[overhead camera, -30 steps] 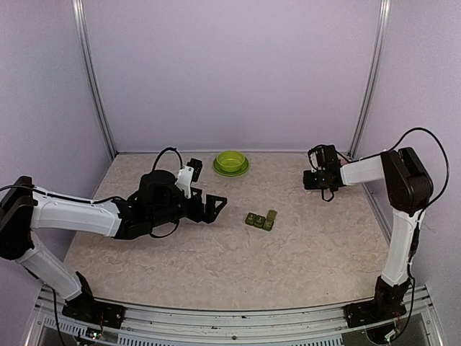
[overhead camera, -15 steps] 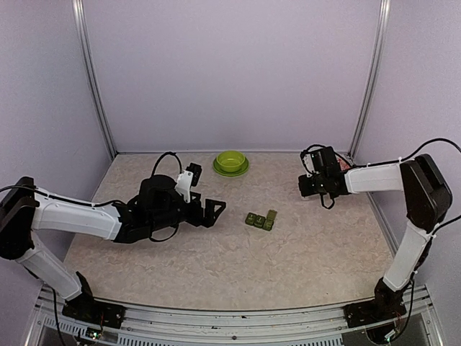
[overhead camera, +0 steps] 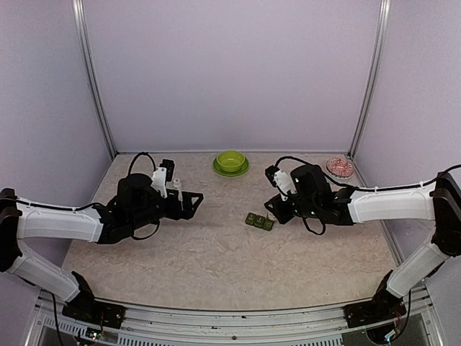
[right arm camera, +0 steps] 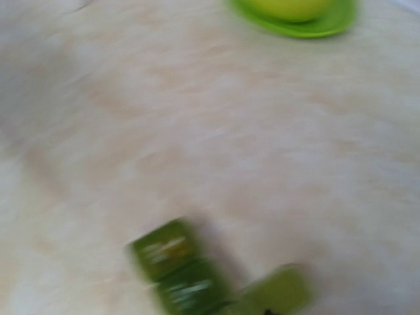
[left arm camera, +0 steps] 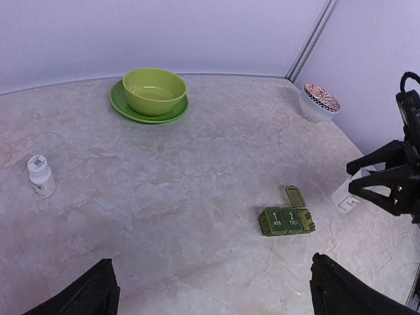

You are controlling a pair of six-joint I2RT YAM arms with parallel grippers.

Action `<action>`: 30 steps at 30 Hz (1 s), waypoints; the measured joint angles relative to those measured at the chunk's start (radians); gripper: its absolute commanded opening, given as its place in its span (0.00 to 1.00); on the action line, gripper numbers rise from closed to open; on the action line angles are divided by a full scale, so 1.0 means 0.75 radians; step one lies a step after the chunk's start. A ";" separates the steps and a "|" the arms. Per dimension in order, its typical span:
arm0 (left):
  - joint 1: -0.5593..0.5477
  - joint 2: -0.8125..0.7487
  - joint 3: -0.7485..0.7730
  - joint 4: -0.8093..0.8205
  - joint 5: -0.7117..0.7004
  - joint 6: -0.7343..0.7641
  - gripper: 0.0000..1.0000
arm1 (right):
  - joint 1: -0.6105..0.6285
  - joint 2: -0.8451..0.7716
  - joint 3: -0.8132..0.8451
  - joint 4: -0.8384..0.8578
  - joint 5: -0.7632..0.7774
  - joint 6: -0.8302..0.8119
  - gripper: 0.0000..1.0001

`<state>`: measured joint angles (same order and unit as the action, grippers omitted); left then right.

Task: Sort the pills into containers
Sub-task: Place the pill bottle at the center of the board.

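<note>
The dark green rectangular plastic pill box (overhead camera: 259, 221) lies on the beige marbled worktop (overhead camera: 216, 267), just right of centre in the top view. Two of its three lids are shut and the end one stands open. The right gripper (overhead camera: 274, 210) hangs just beside the box, at its upper right, its fingers closed on a tilted white bottle (left arm camera: 344, 195). The right wrist view is blurred; it shows only the box at its bottom edge. The left gripper (overhead camera: 193, 204) sits left of centre, well apart from the box, its fingers (left arm camera: 88, 295) spread wide with nothing between them. An upright white bottle (left arm camera: 41, 176) stands near it. A lime green round bowl (overhead camera: 230, 160) rests on a matching plate (left arm camera: 121, 107) at the back of the worktop, and a small white bowl with a patterned rim (overhead camera: 340, 167) sits in the worktop's upper right corner.
</note>
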<state>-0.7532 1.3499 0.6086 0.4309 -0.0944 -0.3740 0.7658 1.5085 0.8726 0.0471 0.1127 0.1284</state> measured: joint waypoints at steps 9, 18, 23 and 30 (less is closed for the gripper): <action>0.012 -0.101 -0.036 -0.091 -0.065 -0.040 0.99 | 0.252 0.181 -0.005 0.136 -0.034 -0.063 0.18; 0.025 -0.203 -0.114 -0.126 -0.143 -0.062 0.99 | 0.431 0.399 0.108 0.185 -0.089 -0.128 0.18; 0.026 -0.229 -0.123 -0.142 -0.186 -0.065 0.99 | 0.459 0.437 0.137 0.197 -0.114 -0.142 0.20; 0.037 -0.263 -0.168 -0.134 -0.188 -0.065 0.99 | 0.460 0.456 0.154 0.207 -0.128 -0.148 0.22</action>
<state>-0.7254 1.1522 0.4828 0.3305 -0.2356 -0.4225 1.1107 1.8507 0.9878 0.2024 0.0170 0.0174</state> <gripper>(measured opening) 0.988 0.273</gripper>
